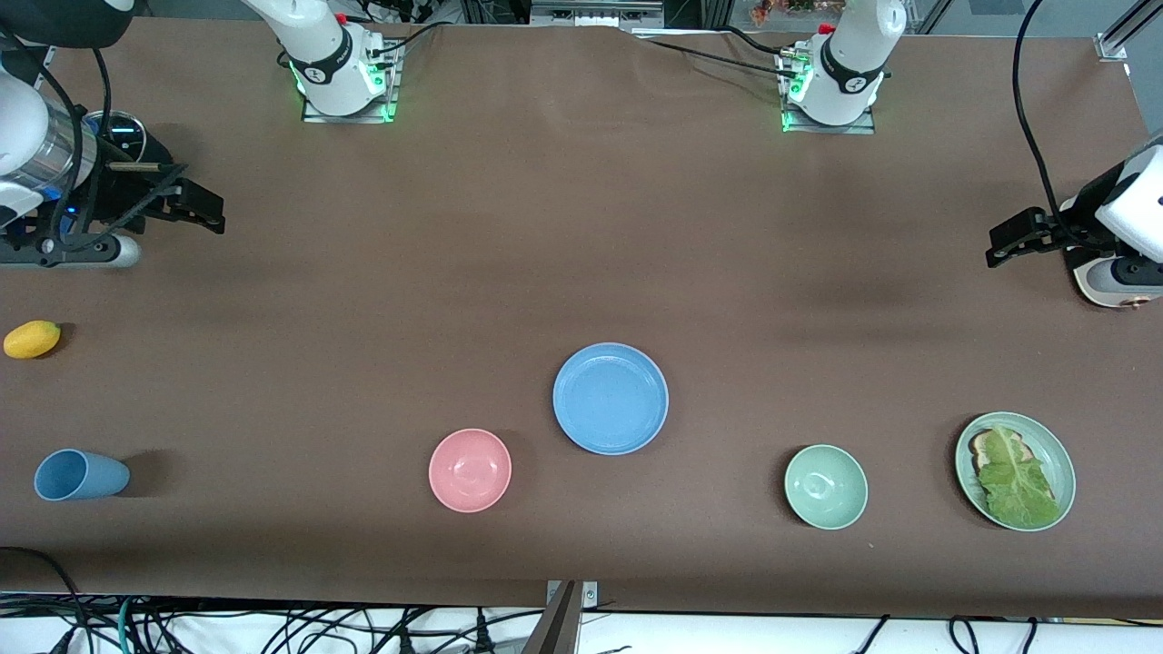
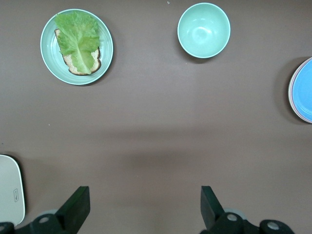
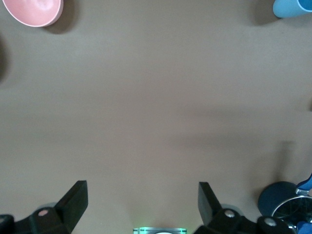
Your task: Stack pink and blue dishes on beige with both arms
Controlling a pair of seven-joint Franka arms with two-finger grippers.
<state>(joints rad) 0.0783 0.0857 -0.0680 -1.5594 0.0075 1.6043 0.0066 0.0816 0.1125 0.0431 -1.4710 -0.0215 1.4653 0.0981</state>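
Observation:
The blue plate [image 1: 611, 398] lies flat near the middle of the table; its edge [image 2: 303, 90] also shows in the left wrist view, with a thin pinkish rim line along its outside. No separate pink plate or beige plate shows in any view. My right gripper [image 1: 211, 216] hangs open and empty at the right arm's end of the table, over bare cloth [image 3: 143, 190]. My left gripper [image 1: 998, 250] is open and empty at the left arm's end, also over bare cloth [image 2: 145, 195]. Both are well away from the blue plate.
A pink bowl [image 1: 470, 470] sits beside the blue plate, nearer the camera. A pale green bowl [image 1: 826, 486] and a green plate with lettuce on bread [image 1: 1015, 470] lie toward the left arm's end. A blue cup [image 1: 80, 475] and a yellow fruit [image 1: 32, 339] lie toward the right arm's end.

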